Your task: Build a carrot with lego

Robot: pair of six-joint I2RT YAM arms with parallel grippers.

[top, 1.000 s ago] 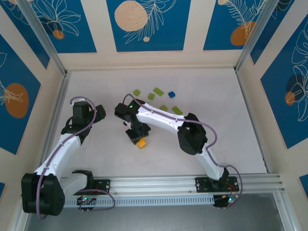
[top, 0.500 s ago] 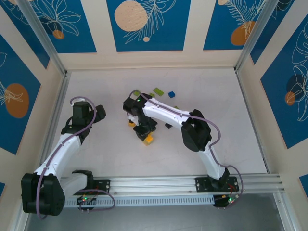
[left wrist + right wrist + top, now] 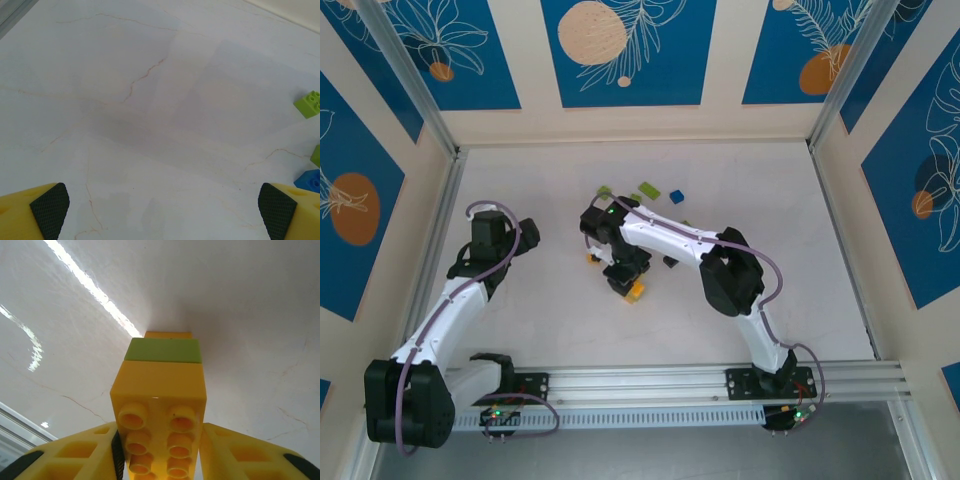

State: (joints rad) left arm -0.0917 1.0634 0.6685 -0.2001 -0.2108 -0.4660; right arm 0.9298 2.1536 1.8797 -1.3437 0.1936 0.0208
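**Left, top view.** Your left gripper (image 3: 525, 233) hangs over bare table (image 3: 550, 320), well apart from every brick. In the left wrist view its two fingers (image 3: 49, 206) stand wide apart at the lower corners, with nothing between them. At the right edge of that view a lime-green brick (image 3: 311, 104) lies on the table. Nearer the right-hand finger is a blue brick (image 3: 309, 180).

**Centre, top view.** Your right arm stretches leftward across the table. The right gripper (image 3: 623, 277) points down at the surface near the middle, and a yellow-orange end shows just beside its tip. In the right wrist view the lego stack (image 3: 162, 390) lies lengthwise between the two yellow fingers.
- A yellow-orange brick is closest, with its studs toward the camera.
- A lime-green layer comes next.
- An orange brick is farthest away.

The stack sits low against the table. The fingers flank the nearest brick very closely, and you cannot tell whether they clamp it or merely stand beside it.

**Right of centre, top view.** Loose pieces lie on the far side of the right arm. From left to right they are a small green piece (image 3: 605, 192), a flat green piece (image 3: 647, 187) and a blue piece (image 3: 677, 196). A black piece (image 3: 670, 262) lies just beside the arm's near side.
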